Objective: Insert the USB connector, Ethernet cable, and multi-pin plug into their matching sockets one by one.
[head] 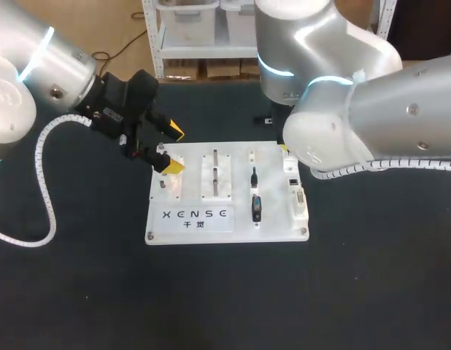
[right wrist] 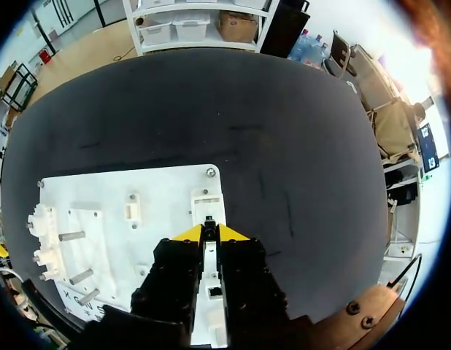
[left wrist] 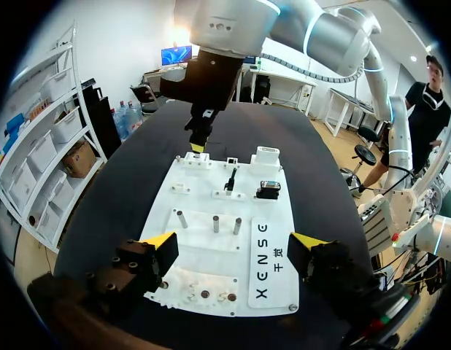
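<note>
The white socket board (head: 196, 230) lies mid-table. On it a slim black USB connector (head: 253, 175) stands upright beside a black multi-pin plug (head: 257, 208); both also show in the left wrist view as the USB connector (left wrist: 230, 179) and the multi-pin plug (left wrist: 268, 189). My right gripper (right wrist: 210, 232) hangs over the board's far right corner, shut on a small dark plug (right wrist: 209, 221) just above a white socket block (right wrist: 209, 200); I cannot tell what kind of plug it is. My arm hides most of the right gripper (head: 284, 151) in the head view. My left gripper (head: 174, 149) hovers open over the board's left end with nothing between its fingers.
Three metal pegs (head: 215, 171) stand in a block at the board's middle. More sockets (head: 295, 191) line the board's right end. The black table mat (head: 371, 277) surrounds the board. My bulky right arm (head: 371, 124) overhangs the back right.
</note>
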Robot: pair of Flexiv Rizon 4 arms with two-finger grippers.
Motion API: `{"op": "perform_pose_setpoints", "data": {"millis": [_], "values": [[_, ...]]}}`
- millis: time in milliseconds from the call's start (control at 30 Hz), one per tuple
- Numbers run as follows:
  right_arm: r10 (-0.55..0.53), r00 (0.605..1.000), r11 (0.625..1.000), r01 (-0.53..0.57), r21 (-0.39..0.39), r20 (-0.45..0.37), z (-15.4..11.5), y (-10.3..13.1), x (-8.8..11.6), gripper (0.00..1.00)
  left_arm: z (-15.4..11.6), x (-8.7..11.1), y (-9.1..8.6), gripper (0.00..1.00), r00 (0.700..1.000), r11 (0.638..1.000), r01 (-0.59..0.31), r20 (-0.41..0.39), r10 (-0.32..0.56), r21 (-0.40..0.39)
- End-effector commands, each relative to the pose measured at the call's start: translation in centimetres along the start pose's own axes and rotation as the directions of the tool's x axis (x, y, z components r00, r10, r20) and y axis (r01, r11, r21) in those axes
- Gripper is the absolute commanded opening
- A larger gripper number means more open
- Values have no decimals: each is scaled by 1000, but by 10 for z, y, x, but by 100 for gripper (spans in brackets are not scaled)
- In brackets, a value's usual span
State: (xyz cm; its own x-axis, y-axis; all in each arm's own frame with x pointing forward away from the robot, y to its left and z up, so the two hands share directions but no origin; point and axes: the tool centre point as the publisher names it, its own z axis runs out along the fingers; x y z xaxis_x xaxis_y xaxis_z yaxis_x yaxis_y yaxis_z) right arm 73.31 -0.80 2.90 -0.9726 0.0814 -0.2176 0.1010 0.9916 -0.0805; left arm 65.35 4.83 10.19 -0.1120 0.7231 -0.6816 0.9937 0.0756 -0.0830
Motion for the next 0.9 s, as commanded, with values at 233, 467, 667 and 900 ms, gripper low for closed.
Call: {"op": "perform_pose_setpoints", "data": {"millis": [233,467,667,900], "values": [[-15,1000,1000,15,6,4,4,0,0,0,0,0,1,100,1000,1000,0,-3,0,2],[-28,1000,1000,28,14,3,7,-3,1,0,0,0,1,100,1000,1000,0,-3,0,2],[-33,999,999,33,15,6,8,-4,-1,0,0,0,1,100,1000,1000,0,-3,0,2],[-39,999,999,39,19,15,7,-9,-8,0,0,0,1,100,1000,1000,0,-3,0,2]]}}
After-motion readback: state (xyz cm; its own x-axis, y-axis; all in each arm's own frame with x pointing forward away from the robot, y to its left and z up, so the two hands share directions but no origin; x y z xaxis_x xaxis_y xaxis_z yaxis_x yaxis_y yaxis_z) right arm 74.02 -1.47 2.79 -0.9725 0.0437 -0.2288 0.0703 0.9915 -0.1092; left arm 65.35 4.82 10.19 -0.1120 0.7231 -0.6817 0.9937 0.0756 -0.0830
